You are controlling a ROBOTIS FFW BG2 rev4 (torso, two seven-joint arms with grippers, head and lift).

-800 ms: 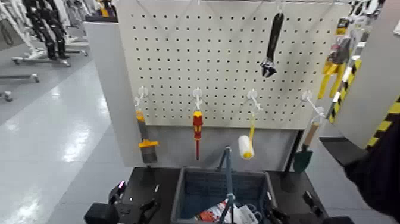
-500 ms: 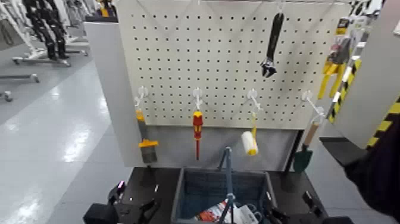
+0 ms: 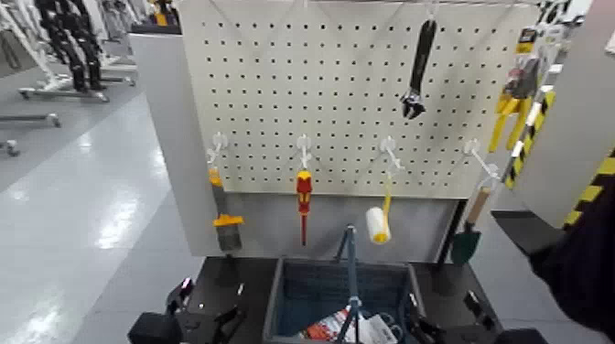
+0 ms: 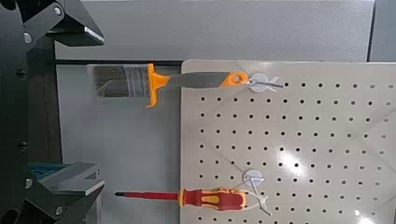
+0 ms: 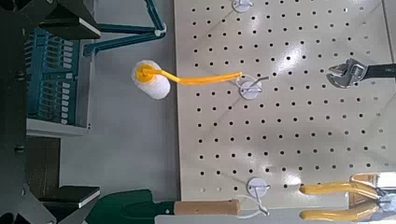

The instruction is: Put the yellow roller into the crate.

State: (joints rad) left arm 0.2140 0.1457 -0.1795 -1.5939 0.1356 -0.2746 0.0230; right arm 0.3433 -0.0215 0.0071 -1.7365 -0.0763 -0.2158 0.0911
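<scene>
The yellow roller [image 3: 378, 224], with a cream sleeve and thin yellow handle, hangs from a white hook on the pegboard [image 3: 348, 101], above and behind the crate. It also shows in the right wrist view [image 5: 154, 80]. The dark blue-grey crate [image 3: 285, 279] sits low at the middle with its handle bar [image 3: 351, 274] upright and some packets inside. My left gripper [image 3: 206, 316] rests low, left of the crate, open and empty. My right gripper [image 3: 448, 327] rests low, right of the crate, open and empty, well below the roller.
On the pegboard also hang a brush with a yellow band [image 3: 222, 215], a red-and-yellow screwdriver [image 3: 303, 197], a black wrench [image 3: 418, 69], a green trowel [image 3: 469, 236] and yellow pliers [image 3: 506, 114]. A person's dark sleeve [image 3: 586, 261] is at the right edge.
The roller swung slightly to the right on its hook and came back. Both arms and the crate have not moved.
</scene>
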